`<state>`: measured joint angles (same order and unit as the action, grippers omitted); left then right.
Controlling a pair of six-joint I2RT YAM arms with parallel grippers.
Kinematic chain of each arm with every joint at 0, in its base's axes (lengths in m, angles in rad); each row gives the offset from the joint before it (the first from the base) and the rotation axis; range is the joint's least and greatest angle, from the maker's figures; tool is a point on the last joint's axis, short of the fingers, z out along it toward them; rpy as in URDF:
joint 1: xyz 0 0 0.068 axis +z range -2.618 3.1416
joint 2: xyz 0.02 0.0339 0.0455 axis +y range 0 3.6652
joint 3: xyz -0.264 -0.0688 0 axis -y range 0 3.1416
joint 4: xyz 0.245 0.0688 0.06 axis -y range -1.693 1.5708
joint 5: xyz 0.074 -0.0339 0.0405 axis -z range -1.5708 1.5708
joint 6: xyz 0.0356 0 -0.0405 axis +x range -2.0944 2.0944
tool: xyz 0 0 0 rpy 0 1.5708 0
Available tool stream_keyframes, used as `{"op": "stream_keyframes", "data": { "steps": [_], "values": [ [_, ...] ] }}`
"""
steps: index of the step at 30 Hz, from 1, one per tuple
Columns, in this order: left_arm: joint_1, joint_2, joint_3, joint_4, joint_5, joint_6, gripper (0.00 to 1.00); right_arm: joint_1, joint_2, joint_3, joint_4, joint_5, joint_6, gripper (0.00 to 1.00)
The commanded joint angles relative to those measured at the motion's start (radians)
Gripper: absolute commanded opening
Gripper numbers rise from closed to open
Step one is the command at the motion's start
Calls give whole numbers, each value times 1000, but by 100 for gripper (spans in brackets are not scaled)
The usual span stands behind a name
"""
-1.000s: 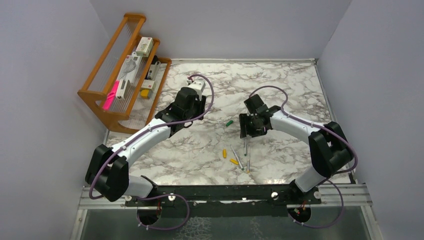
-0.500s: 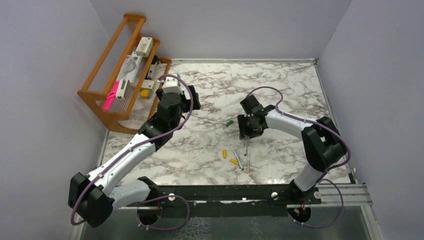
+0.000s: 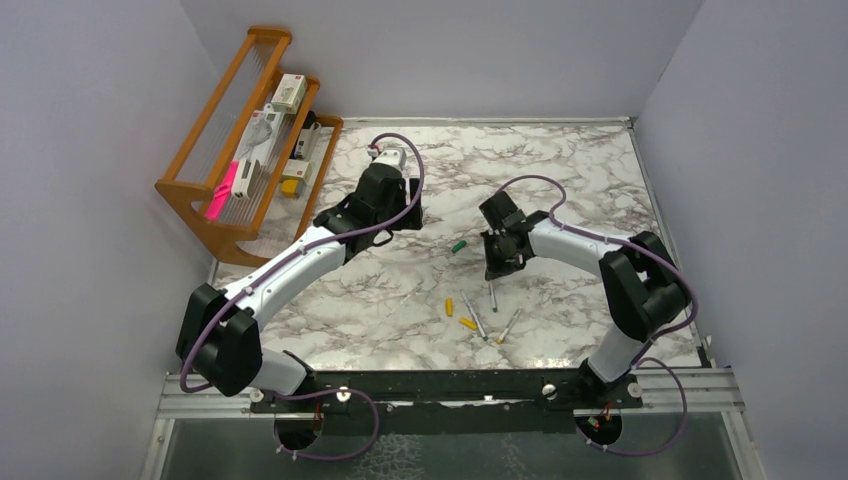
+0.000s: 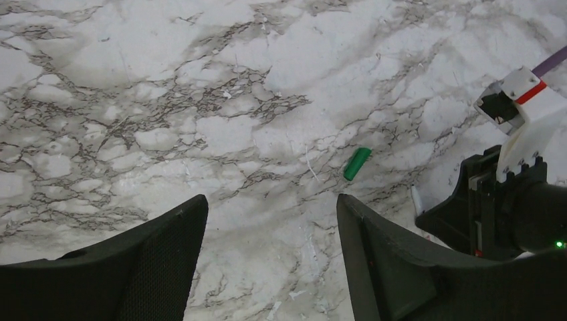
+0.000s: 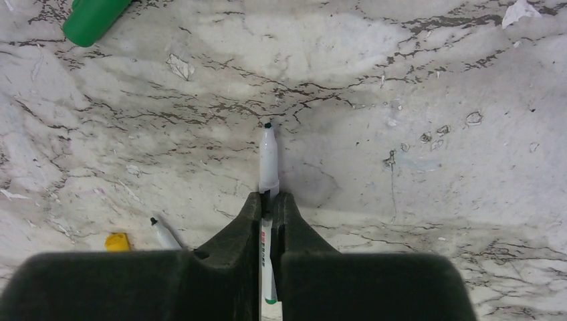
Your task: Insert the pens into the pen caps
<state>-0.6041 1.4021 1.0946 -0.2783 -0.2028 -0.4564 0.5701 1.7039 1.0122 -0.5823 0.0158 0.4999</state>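
My right gripper is shut on a pale grey pen with a green rear end; its black tip rests on the marble and points away. In the top view that pen sticks out toward the near edge from under the right gripper. Two more pens lie on the table beside two yellow-orange caps. The dark green cap lies between the arms. My left gripper hovers open over bare marble, short of the green cap, holding nothing.
A wooden rack with boxes and a pink marker stands at the back left, close to the left arm. Grey walls enclose the table on three sides. The right arm's gripper body shows at the right of the left wrist view.
The right gripper has shut on the pen under it. One loose pen near the front has turned askew. The left arm swung toward the rack, then back toward the green cap.
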Motion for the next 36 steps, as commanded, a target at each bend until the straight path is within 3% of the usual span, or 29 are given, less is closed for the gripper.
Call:
{"op": "stream_keyframes", "data": {
  "steps": [1,6,11,14,23,36],
  "values": [
    [3,-31,-22,51,141,-22,68,7,-7,-6,23,16,41,1],
    [4,-32,-46,139,266,-69,69,7,-162,-4,96,18,80,1],
    [4,-22,-59,273,428,-156,82,4,-256,52,119,21,111,1],
    [4,-13,-67,368,508,-214,85,-10,-310,67,142,8,129,1],
    [1,1,-111,621,715,-310,93,-100,-411,28,231,-193,196,1],
    [-14,15,-115,700,798,-309,93,-125,-438,18,342,-356,270,1]
  ]
}}
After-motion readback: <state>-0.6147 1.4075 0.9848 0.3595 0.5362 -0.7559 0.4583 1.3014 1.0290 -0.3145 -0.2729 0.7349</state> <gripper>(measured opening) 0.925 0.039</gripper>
